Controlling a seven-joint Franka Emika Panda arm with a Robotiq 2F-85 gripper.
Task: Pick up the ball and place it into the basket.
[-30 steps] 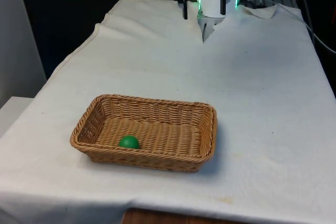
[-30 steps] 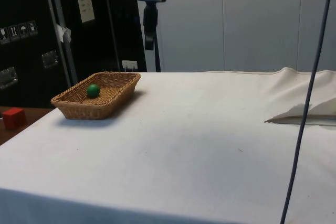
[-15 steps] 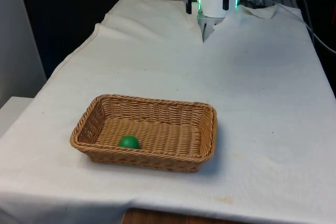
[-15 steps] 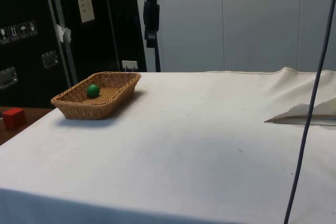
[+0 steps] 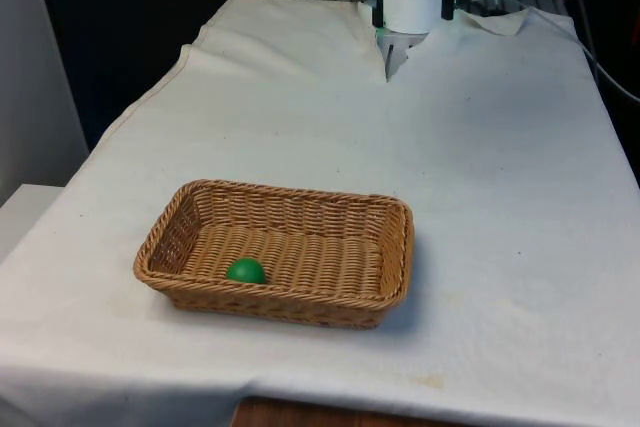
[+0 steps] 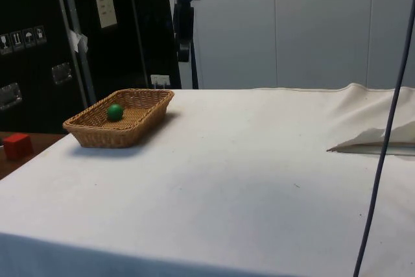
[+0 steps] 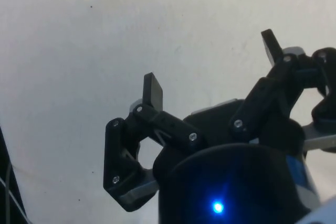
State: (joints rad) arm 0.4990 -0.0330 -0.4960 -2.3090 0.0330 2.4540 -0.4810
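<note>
A green ball [image 5: 245,270] lies inside the woven wicker basket [image 5: 300,194], in its near corner on the front view's left. In the side view the ball [image 6: 115,111] lies clear of the basket's [image 6: 117,135] near wall. My gripper [image 5: 412,9] hangs high over the middle of the table, just past the basket. In the wrist view my gripper [image 7: 211,62] is open, its black fingers [image 7: 152,88] spread wide with nothing between them, over bare white cloth.
The cloth is bunched into a raised fold [image 5: 395,52] at the far end, also seen as a fold [image 6: 376,139] from the side. A black cable [image 6: 382,147] hangs there. A red block [image 6: 16,145] sits off the table beyond the basket.
My gripper has drifted towards the front view's right and slightly upward. The ball and basket have not moved.
</note>
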